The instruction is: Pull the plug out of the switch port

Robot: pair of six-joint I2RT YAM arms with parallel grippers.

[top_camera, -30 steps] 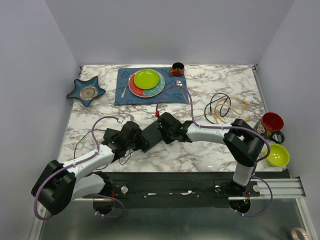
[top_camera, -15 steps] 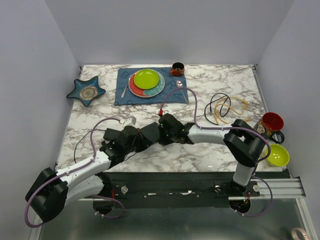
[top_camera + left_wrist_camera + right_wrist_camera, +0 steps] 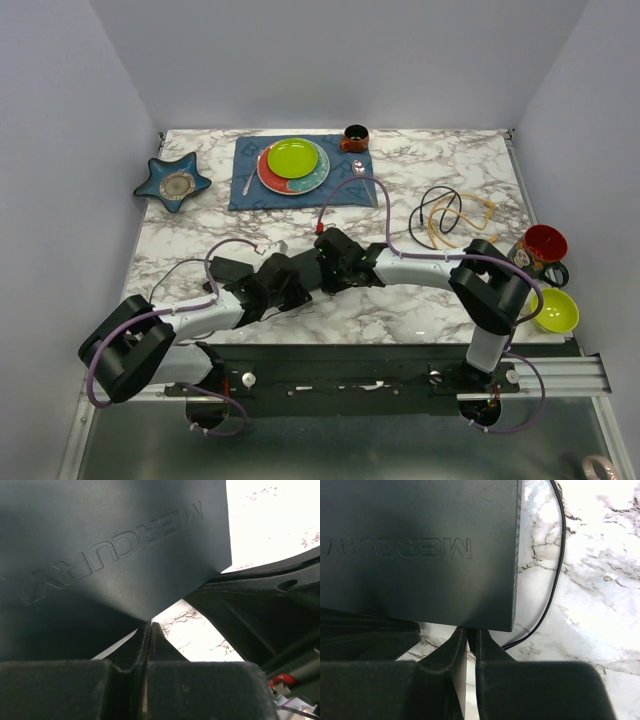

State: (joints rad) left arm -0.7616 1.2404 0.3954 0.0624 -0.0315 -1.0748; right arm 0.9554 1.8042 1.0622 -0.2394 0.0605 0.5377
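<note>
The switch [image 3: 100, 545] is a flat matte-black box with raised lettering. It fills the upper left of both wrist views [image 3: 415, 545]. In the top view [image 3: 305, 266] it lies mid-table, mostly hidden between the two grippers. My left gripper [image 3: 150, 626] is shut, its tips at a near corner of the switch. My right gripper [image 3: 471, 631] is closed at the switch's near edge, with a small dark piece, apparently the plug [image 3: 474, 630], between the tips. A thin black cord [image 3: 559, 565] runs down the switch's right side and curves in behind the right finger.
A small black power brick [image 3: 228, 268] lies left of the left gripper. Stacked plates [image 3: 292, 162] sit on a blue cloth, with a star dish [image 3: 173, 182], a cup [image 3: 354, 137], coiled cables [image 3: 450, 215], a red mug [image 3: 543, 245] and a green bowl [image 3: 556, 310].
My left arm has swung its elbow and its gripper has moved right, closing in on the switch. The switch is now more covered. The right gripper has barely moved.
</note>
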